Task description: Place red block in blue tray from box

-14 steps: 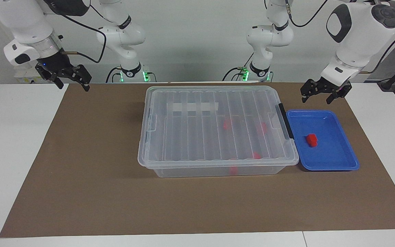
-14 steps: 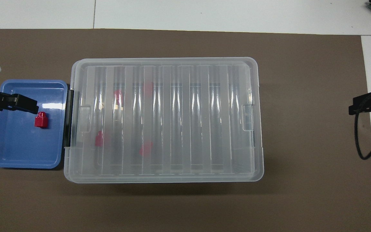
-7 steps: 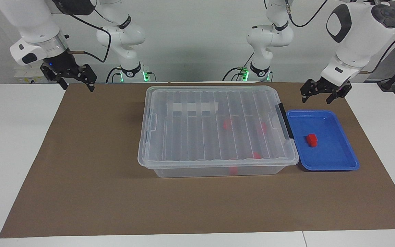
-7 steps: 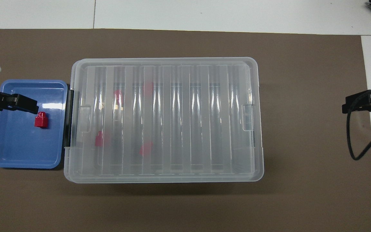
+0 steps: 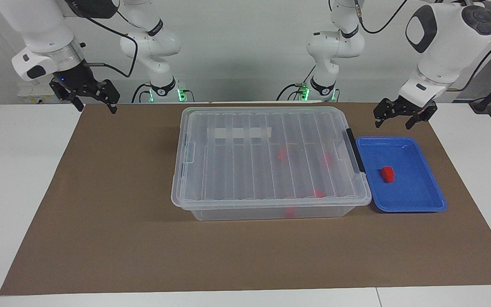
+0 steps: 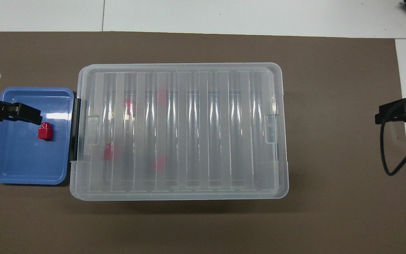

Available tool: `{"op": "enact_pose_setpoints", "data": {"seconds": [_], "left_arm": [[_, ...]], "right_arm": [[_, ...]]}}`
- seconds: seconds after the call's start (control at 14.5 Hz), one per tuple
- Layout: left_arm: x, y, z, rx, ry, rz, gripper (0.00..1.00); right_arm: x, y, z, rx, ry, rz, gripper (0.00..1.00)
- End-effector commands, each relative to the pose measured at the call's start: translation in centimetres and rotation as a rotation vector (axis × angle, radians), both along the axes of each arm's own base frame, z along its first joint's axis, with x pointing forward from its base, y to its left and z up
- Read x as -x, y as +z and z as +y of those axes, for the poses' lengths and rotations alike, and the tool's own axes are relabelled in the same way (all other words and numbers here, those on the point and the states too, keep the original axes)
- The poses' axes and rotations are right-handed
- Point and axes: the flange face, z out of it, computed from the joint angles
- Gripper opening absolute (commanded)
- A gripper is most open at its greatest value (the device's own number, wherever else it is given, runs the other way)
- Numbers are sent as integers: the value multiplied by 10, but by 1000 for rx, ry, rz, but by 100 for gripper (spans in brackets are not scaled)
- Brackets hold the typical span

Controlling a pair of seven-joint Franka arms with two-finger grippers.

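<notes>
The clear box [image 5: 267,162] stands in the middle of the brown mat with its ribbed lid on. Several red blocks [image 6: 159,163] show blurred through the lid. Its black latch [image 5: 353,149] faces the blue tray [image 5: 420,200], which sits against the box at the left arm's end. One red block [image 5: 387,174] lies in the tray; it also shows in the overhead view [image 6: 44,131]. My left gripper [image 5: 392,123] is open and empty, raised over the tray's rim nearest the robots. My right gripper [image 5: 94,106] is open and empty, raised over the mat's edge at the right arm's end.
A brown mat [image 5: 100,213] covers most of the white table [image 5: 15,192]. A whitish reflection shows on the lid. A black cable [image 6: 393,155] hangs from the right arm's wrist.
My right gripper has moved a little toward the box and then held still. The left arm, the box, the tray and the block have not moved.
</notes>
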Motion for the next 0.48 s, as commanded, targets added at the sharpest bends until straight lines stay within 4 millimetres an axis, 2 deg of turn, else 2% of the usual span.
{"op": "enact_pose_setpoints", "data": {"seconds": [0.0, 0.41], "left_arm": [[5, 3, 2, -2, 6, -4, 100], [5, 3, 2, -2, 6, -4, 100]], "right_arm": [[2, 5, -3, -2, 8, -18, 100], [1, 6, -4, 6, 8, -26, 100]]}}
